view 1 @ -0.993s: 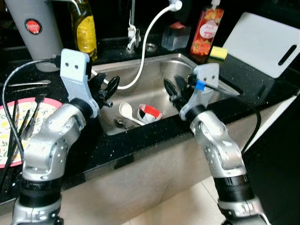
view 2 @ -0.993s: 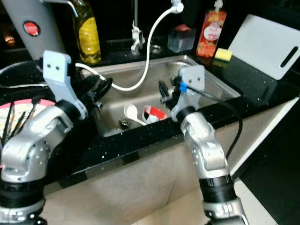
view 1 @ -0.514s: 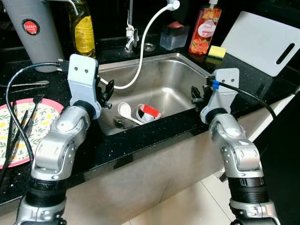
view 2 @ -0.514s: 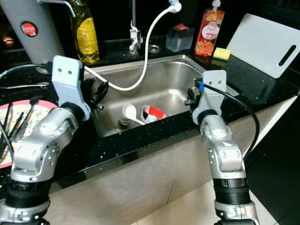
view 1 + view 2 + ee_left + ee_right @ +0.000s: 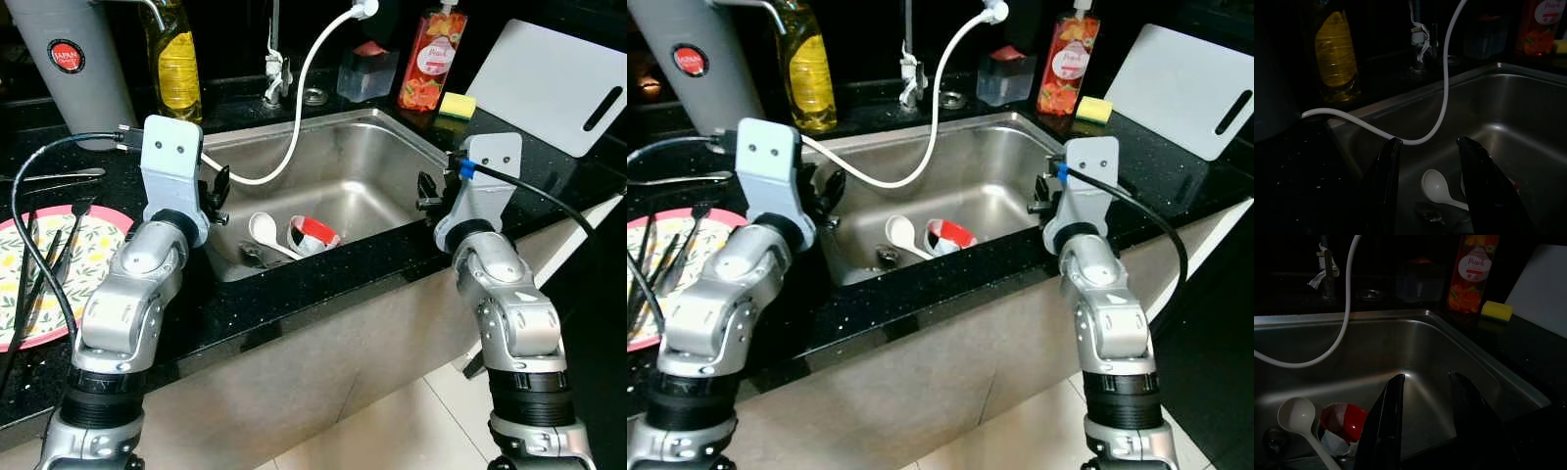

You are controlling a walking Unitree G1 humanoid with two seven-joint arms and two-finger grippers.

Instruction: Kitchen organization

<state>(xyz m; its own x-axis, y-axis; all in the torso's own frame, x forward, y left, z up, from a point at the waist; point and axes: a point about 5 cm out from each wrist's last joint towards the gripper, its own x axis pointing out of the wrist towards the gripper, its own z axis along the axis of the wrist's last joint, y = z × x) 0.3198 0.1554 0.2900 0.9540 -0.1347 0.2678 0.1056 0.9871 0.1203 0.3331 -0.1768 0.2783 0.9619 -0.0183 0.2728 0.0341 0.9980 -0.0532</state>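
A steel sink (image 5: 382, 157) holds a white ladle (image 5: 262, 231) and a red-and-white cup (image 5: 313, 235) lying on its side by the drain. A white hose (image 5: 294, 108) loops down over the sink's left side. My left gripper (image 5: 217, 191) hovers over the sink's left rim, open, with the ladle (image 5: 1436, 185) beyond its fingertips. Over the right rim my right gripper (image 5: 425, 192) is open too, pointing into the basin toward the cup (image 5: 1344, 420). Neither holds anything.
A floral plate (image 5: 73, 257) with black utensils lies on the black counter at left. Behind the sink stand a grey appliance (image 5: 69, 69), an oil bottle (image 5: 174, 59), a tap (image 5: 275, 70), a clear container (image 5: 365, 73) and a soap bottle (image 5: 431, 59). A yellow sponge (image 5: 456, 105) and a white cutting board (image 5: 558, 83) are at right.
Both grippers have drawn back from above the basin: the right one out to the sink's right rim, the left one back to the left rim. The ladle and cup have not moved.
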